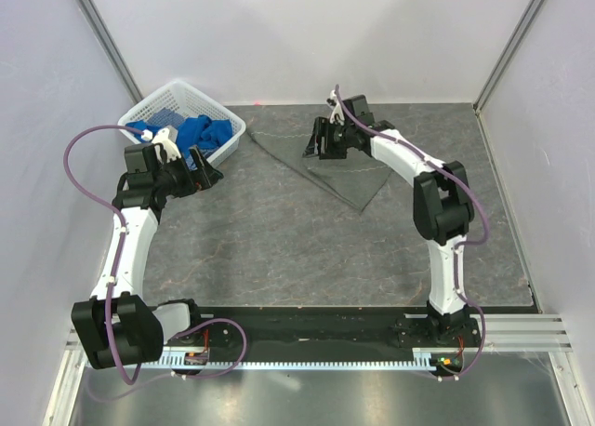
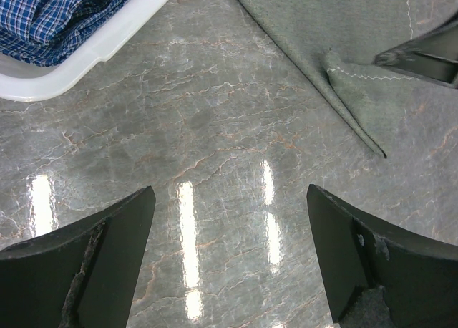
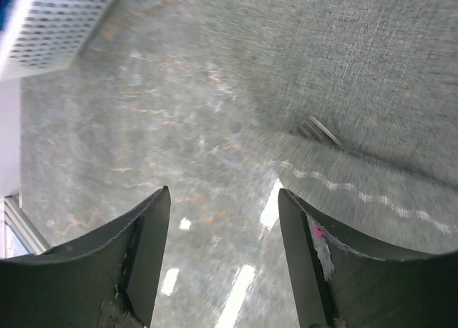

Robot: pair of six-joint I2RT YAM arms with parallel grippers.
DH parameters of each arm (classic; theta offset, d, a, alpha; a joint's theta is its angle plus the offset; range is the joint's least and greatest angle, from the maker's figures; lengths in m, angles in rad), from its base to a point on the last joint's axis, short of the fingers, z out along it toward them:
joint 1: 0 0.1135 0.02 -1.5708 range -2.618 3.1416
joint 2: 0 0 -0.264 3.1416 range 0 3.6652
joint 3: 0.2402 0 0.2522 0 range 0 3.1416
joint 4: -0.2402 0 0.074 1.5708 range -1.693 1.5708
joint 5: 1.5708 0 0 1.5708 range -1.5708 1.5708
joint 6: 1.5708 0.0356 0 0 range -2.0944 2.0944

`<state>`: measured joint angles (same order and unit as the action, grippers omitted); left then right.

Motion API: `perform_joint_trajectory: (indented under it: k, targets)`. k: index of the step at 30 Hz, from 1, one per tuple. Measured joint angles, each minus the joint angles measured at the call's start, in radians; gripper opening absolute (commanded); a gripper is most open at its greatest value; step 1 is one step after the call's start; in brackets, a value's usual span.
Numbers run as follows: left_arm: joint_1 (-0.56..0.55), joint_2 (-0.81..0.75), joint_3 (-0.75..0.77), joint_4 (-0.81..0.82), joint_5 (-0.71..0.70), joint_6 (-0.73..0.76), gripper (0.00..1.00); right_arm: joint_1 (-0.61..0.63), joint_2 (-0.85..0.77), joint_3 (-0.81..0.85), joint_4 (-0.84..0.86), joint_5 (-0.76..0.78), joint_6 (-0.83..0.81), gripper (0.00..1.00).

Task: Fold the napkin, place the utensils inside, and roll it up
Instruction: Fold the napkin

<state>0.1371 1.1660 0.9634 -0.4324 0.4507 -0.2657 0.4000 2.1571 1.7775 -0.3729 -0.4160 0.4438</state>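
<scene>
- White perforated plastic basket (image 1: 153, 102) sits at the far left corner of the table, close to the left wall; the left wrist view shows its smooth rim (image 2: 107, 45).
- Blue cloths (image 1: 200, 133) fill it in a loose heap; up close they show a blue check pattern (image 2: 57, 13).
- The dark grey napkin (image 1: 353, 179) lies flat on the far middle of the grey marbled tabletop (image 1: 279, 249), folded to a rough triangle with its point toward the near right.
- Its pale stitched hem runs along a turned-over flap (image 2: 343, 27); its left corner comes near the basket's right corner, with a strip of bare table between them.
- Thin silver tines of the fork (image 3: 315, 131) show at the flap's edge on the napkin (image 3: 358, 63); the handle is hidden.
- The right gripper (image 1: 316, 145) hovers over the napkin's left part, its fingers spread with nothing between them (image 3: 223, 192).
- The left gripper (image 1: 206, 172) hangs just beside the basket's near side, fingers wide apart over bare tabletop (image 2: 229, 199), gripping nothing.
- Pale walls close the left, far and right sides.
- The near half of the table, between the two arms, is open marble up to the black base rail.
</scene>
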Motion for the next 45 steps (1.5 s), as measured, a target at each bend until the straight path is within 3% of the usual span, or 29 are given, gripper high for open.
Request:
perform_joint_trajectory:
  k: [3,10,22,32,38,43,45]
  targets:
    - [0.0,0.0,0.0,0.0,0.0,0.0,0.94,-0.006,-0.094,-0.063,0.01,0.009,0.0,0.65]
    - [0.0,0.0,0.0,0.0,0.001,0.0,0.94,-0.018,-0.162,-0.176,0.035,0.002,0.001,0.42]
    - [0.0,0.0,0.0,0.0,0.0,0.0,0.94,-0.018,-0.021,-0.192,0.074,-0.013,0.02,0.35]
    - [0.0,0.0,0.0,0.0,0.0,0.0,0.94,-0.018,0.047,-0.173,0.089,-0.029,0.02,0.37]
    - [0.0,0.0,0.0,0.0,0.0,0.0,0.94,-0.018,0.031,-0.177,0.098,-0.066,0.019,0.46]
    - [0.0,0.0,0.0,0.0,0.0,0.0,0.94,-0.036,-0.13,-0.315,0.126,-0.078,0.031,0.61]
    - [0.0,0.0,0.0,0.0,0.0,0.0,0.94,-0.086,-0.252,-0.434,0.133,-0.08,0.044,0.61]
